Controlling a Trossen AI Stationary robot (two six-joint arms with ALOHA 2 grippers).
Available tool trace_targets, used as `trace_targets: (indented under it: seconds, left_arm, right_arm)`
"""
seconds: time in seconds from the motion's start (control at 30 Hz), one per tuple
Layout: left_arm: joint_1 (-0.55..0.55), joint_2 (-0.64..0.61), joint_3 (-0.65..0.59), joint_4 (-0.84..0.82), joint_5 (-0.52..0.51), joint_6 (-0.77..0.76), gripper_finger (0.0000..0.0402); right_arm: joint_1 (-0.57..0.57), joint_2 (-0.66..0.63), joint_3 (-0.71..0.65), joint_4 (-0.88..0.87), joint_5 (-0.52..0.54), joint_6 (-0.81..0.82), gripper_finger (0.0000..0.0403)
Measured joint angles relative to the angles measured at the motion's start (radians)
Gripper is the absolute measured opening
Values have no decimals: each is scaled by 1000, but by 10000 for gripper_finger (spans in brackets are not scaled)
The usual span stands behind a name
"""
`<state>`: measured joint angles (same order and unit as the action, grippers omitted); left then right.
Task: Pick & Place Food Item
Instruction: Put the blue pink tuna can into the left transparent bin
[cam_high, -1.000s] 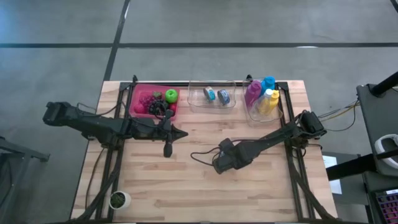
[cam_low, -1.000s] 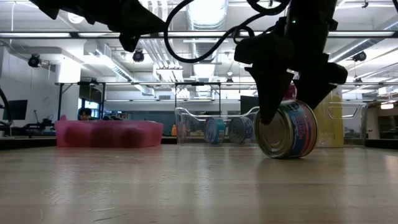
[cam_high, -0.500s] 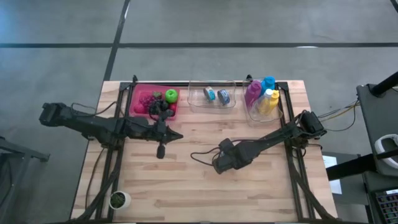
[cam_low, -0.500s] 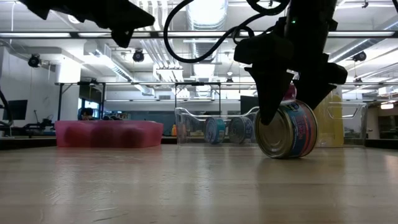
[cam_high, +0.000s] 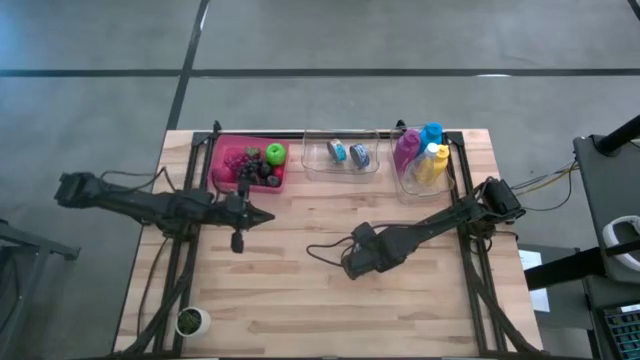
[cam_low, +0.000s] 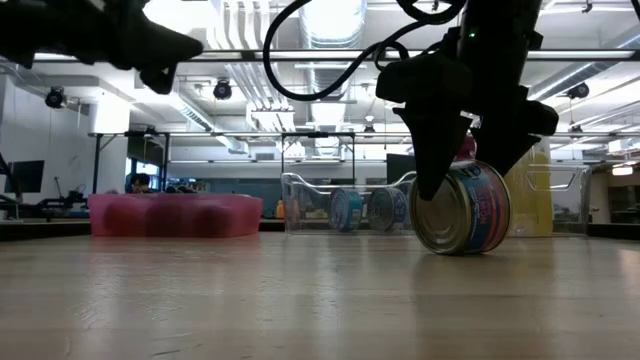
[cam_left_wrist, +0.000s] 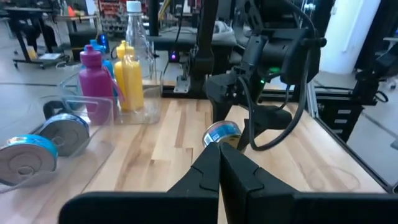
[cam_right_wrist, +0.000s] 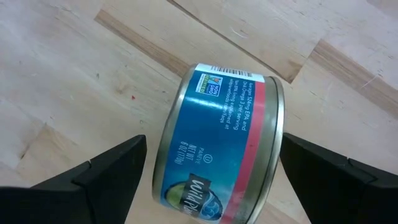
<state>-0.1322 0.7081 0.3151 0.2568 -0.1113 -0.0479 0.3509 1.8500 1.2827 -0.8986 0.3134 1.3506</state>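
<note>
right gripper (cam_low: 470, 150) is down over the can (cam_low: 462, 208) near the middle of the table (cam_high: 330, 310), fingers spread wide, one on each side. the wrist view shows a gap between the left finger and the can's wall, so nothing is gripped yet. the can stands on its edge like a wheel, rim on the wood, and that's likely why the jaws straddle the flat ends: squeeze there and it can't roll away.

left gripper (cam_high: 238, 240) hangs over the left half of the table with its fingers pressed together, holding nothing, well apart from the can.

looking at room now. bare wood lies all round the can, so a lift straight up looks free. along the far edge sit the pink tray (cam_high: 216, 170) of fruit, the clear bin (cam_high: 340, 167) with two more cans, and the bottle bin (cam_high: 407, 182). if the clear bin is the goal, the path runs far and slightly left, with that bin's near wall to clear. a small cup (cam_high: 191, 321) sits at the near left corner, out of the way.
</note>
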Motion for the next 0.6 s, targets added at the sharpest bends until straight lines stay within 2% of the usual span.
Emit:
trace_targets:
  seconds: [0.27,0.6]
  left_arm:
    - [0,-196,-110,8,0,0,3]
    - [0,-388,-160,-25,-4,19,3]
  right_arm:
    - [0,0,0,0,0,0,361]
    - [0,0,0,1,0,0,361]
